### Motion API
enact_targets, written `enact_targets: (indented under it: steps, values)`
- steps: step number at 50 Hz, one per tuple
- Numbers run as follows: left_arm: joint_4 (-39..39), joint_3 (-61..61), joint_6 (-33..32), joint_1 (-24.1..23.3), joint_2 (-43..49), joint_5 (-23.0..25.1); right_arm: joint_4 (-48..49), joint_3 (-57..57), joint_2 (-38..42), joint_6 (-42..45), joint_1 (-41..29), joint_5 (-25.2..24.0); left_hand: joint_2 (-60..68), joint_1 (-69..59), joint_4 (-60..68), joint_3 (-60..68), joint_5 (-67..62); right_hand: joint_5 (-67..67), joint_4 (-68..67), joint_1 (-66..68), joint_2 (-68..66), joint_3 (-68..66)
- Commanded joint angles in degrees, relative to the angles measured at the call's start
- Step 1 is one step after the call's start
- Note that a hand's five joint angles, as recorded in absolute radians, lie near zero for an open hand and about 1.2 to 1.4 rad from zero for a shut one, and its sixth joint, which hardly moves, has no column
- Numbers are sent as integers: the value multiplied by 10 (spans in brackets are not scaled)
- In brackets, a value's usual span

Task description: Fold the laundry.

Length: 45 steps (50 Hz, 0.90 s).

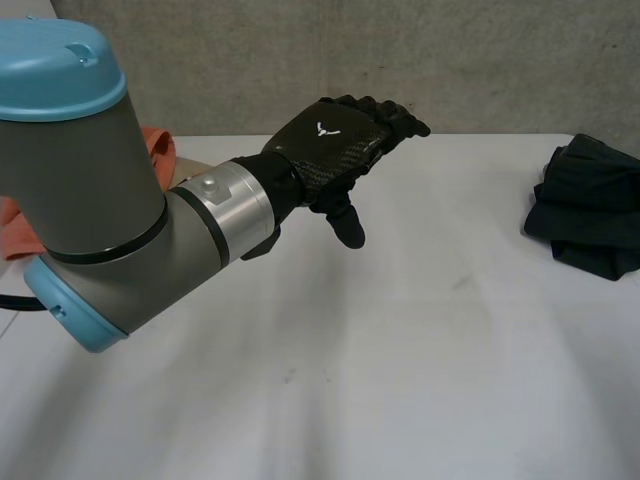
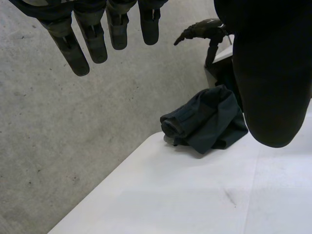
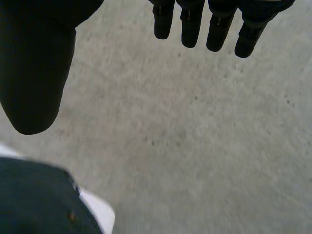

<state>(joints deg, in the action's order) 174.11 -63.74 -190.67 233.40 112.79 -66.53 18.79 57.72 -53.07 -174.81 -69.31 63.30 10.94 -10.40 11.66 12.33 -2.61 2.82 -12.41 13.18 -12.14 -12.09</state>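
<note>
A dark, roughly folded garment (image 1: 590,205) lies at the table's right edge. My left hand (image 1: 330,150) hovers over the table's far middle, well to the left of the garment, open and empty, fingers (image 2: 92,34) straight and thumb apart. In the left wrist view the garment (image 2: 207,122) sits by the table's corner past my thumb, and my right hand (image 2: 202,29) hangs in the air beyond it. The right hand (image 3: 190,24) is open and holds nothing, its fingers straight over the floor, with the garment (image 3: 34,200) under its palm.
An orange cloth (image 1: 155,150) lies at the table's far left, partly behind my left arm (image 1: 100,200). The white table (image 1: 400,380) is bare in the middle and front. Grey concrete floor (image 3: 195,146) lies past the table's corner (image 3: 100,212).
</note>
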Motion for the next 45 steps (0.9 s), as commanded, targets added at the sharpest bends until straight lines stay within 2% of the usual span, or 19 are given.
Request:
enact_targets:
  steps: [1, 3, 6, 12, 18, 24, 25, 26, 30, 35, 38, 43, 45]
  values:
    - [0, -16, 1, 0, -6, 2, -196, 43, -38, 169, 4, -1, 18, -23, 11, 4, -1, -28, 24, -32, 21, 21]
    - [1, -23, 1, 0, -6, 3, -217, 78, -43, 234, 1, 5, 18, -23, 11, 4, -1, -28, 24, -32, 21, 21]
    - [1, -26, 1, 0, -6, 3, -210, 113, -44, 274, -8, 5, 16, -22, 9, 2, 0, -28, 24, -32, 21, 21]
    - [3, -45, 1, 5, -6, 5, -134, 156, -41, 275, -57, 26, 13, -18, 6, -1, 4, -28, 24, -32, 21, 21]
    - [8, -51, 1, 13, -5, 5, -33, 161, 12, 281, -84, 78, 13, -18, 6, -1, 4, -28, 24, -32, 21, 21]
    - [18, -54, 1, 20, -5, 4, 42, 144, 60, 281, -102, 82, 11, -17, 4, -3, 5, -28, 24, -32, 21, 21]
    - [18, -54, 1, 20, -5, 4, 50, 138, 68, 280, -103, 82, 11, -17, 4, -3, 5, 28, -32, 24, -34, -35]
    - [18, -55, 1, 20, -5, 4, 64, 125, 87, 280, -104, 84, 11, -17, 4, -3, 5, 188, -192, 184, -195, -195]
    - [18, -59, 1, 20, -5, 5, 77, 94, 107, 280, -105, 87, 11, -17, 4, -3, 5, 671, -675, 667, -677, -678]
    - [18, -59, 1, 20, -6, 6, 102, 54, 95, 267, -105, 82, 11, -17, 4, -3, 5, 672, -676, 668, -679, -679]
    - [19, -56, 1, 20, -9, 6, 150, 14, 90, 225, -104, 75, 11, -17, 4, -3, 5, 672, -676, 668, -679, -679]
    - [19, -53, 1, 18, -10, 5, 256, -44, 91, 39, -96, 50, 13, -18, 6, -1, 4, 672, -676, 668, -679, -679]
    - [19, -53, 2, 18, -11, 4, 282, -55, 97, -10, -92, 43, 13, -18, 6, -1, 4, 672, -676, 668, -679, -679]
